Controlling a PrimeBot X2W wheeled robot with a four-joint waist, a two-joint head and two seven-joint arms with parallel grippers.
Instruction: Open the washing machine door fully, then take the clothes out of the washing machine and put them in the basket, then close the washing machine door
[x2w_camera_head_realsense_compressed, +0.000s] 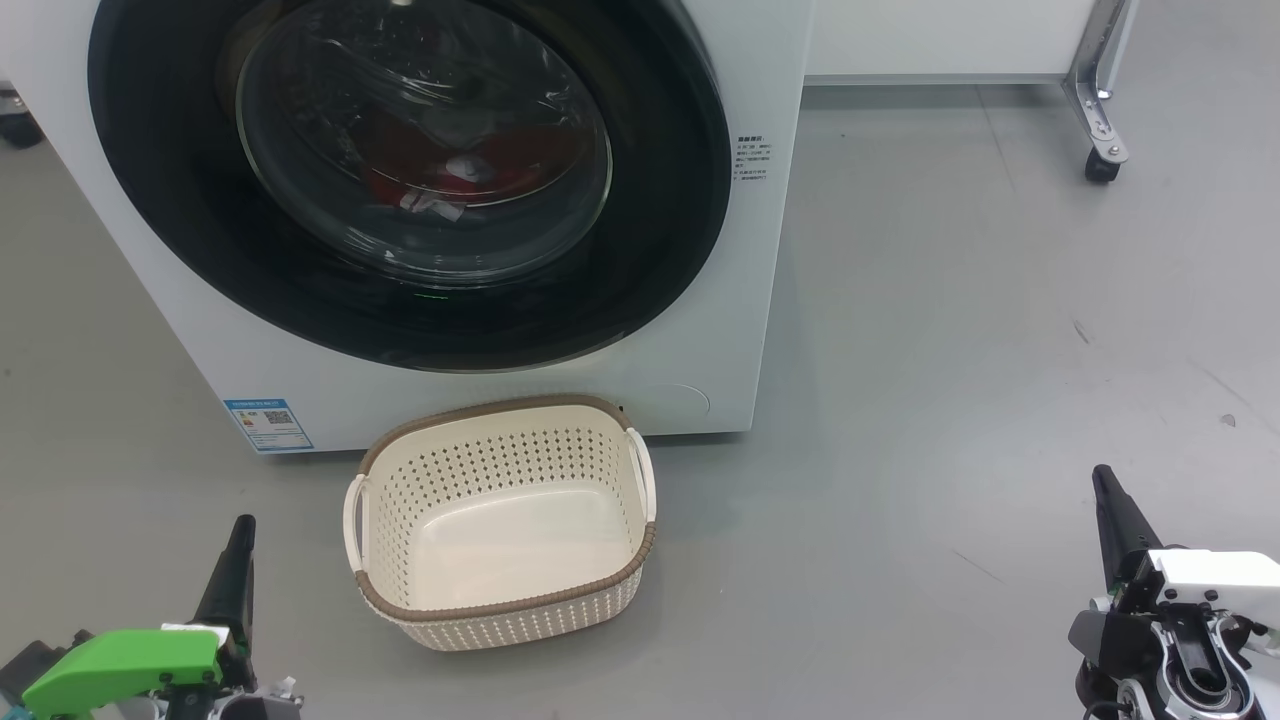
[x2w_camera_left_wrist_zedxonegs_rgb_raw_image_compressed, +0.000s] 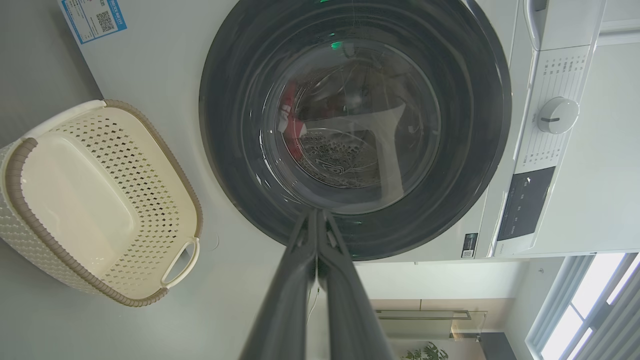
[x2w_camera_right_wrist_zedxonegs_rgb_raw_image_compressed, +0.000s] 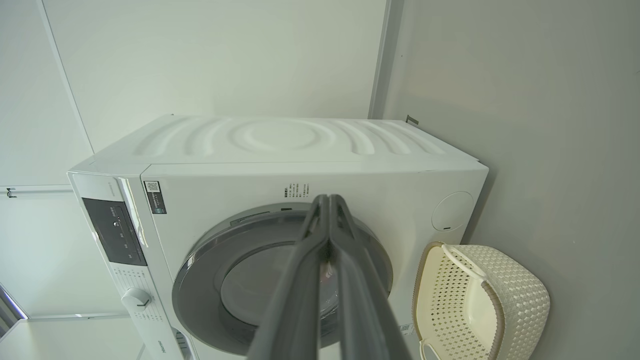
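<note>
A smooth grey floor (x2w_camera_head_realsense_compressed: 950, 330) fills the scene, seen from above through the head camera. At the lower left, the left gripper (x2w_camera_head_realsense_compressed: 241, 525) points upward from behind a bright green cover (x2w_camera_head_realsense_compressed: 125, 665). In the left wrist view its two long dark fingers (x2w_camera_left_wrist_zedxonegs_rgb_raw_image_compressed: 300, 260) lie pressed together and grip nothing.

Beyond it, a small blue sticker (x2w_camera_head_realsense_compressed: 267, 424) sits at the bottom left corner of the washing machine (x2w_camera_head_realsense_compressed: 770, 250), a big white front-loader standing on the floor. The washing machine door (x2w_camera_head_realsense_compressed: 160, 200), round with a wide glossy black frame, lies flat against the machine's front, closed. Through its bulging glass centre the clothes (x2w_camera_head_realsense_compressed: 390, 185) show as a patch of bright red fabric with white bits, low inside the drum.

The basket (x2w_camera_head_realsense_compressed: 500, 608) stands on the floor just in front of the machine, below the door and right of the sticker. It is upright, cream with a brown rim and white side handles, its smooth bottom in plain sight.

To the right lies open floor, with a metal leg on a caster (x2w_camera_head_realsense_compressed: 1100, 150) at the top right. At the lower right, well apart from the basket, the right gripper (x2w_camera_head_realsense_compressed: 1103, 478) points upward. In the right wrist view its fingers (x2w_camera_right_wrist_zedxonegs_rgb_raw_image_compressed: 310, 260) are closed against each other, with nothing between them.
</note>
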